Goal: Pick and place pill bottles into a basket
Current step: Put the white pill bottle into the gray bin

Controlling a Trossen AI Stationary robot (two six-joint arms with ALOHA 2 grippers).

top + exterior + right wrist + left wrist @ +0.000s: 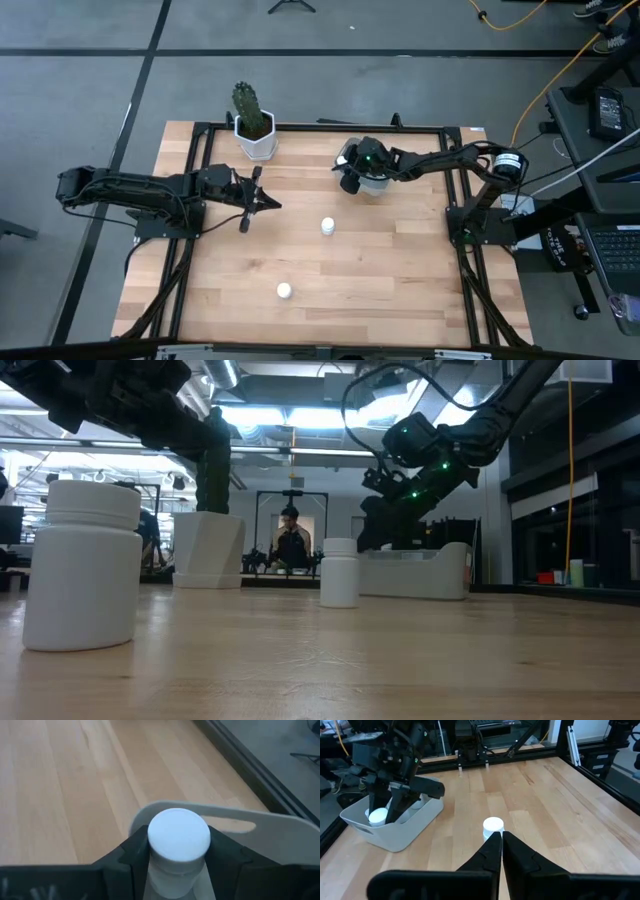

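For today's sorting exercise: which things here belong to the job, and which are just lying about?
Job:
- held bottle, in the right gripper over the tray
- tray
- middle bottle
- near bottle
- left gripper, jaws shut, empty

Lying about:
- cactus pot

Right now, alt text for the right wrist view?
The right gripper is shut on a white pill bottle, seen cap-up between its dark fingers, above the rim of the pale grey basket on the wooden table.
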